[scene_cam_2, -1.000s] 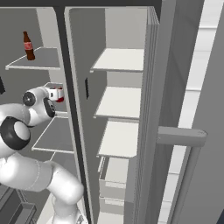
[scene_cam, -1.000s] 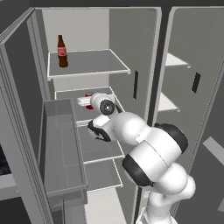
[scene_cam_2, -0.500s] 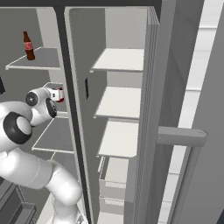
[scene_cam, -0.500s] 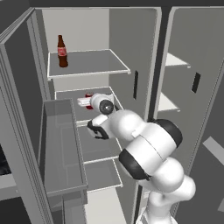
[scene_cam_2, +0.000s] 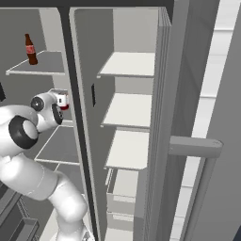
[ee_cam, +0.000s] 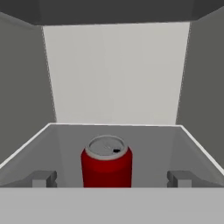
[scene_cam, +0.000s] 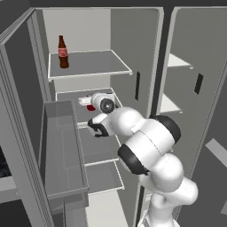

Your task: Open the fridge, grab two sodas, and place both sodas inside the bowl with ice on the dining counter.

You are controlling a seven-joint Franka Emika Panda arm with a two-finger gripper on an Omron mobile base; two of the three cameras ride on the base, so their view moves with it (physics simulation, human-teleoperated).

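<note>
A: What is seen from the left base view?

B: The fridge [scene_cam: 133,53] is seen standing open, its grey shelves bare apart from the drinks. A dark-brown bottle [scene_cam: 63,52] with a red label is seen upright on the top shelf [scene_cam: 95,63], toward its left rear corner. One shelf lower, the white arm is reached into the compartment, and a sliver of the red can [scene_cam: 91,107] is caught just beyond the wrist. A grey door bin [scene_cam: 62,146] is seen on the open left door.

A: And from the right base view?

B: The same bottle [scene_cam_2: 30,49] is seen at the far left, and the red can [scene_cam_2: 63,106] is glimpsed past the end of the hand. What is added here is the second compartment to the right, with its own pale shelves and a lower drawer [scene_cam_2: 123,193], and a long bar handle [scene_cam_2: 195,147] on the near door.

A: What is given by the hand view?

B: The red can [ee_cam: 106,167] is shown plainly, upright on the middle shelf [ee_cam: 153,144], its silver top and pull tab facing up. The gripper [ee_cam: 112,178] is aimed straight at it.

A: How are the jaws held?

B: They are spread wide, released, with one fingertip [ee_cam: 42,178] well to each side of the can and nothing grasped. No contact with the can is seen.
</note>
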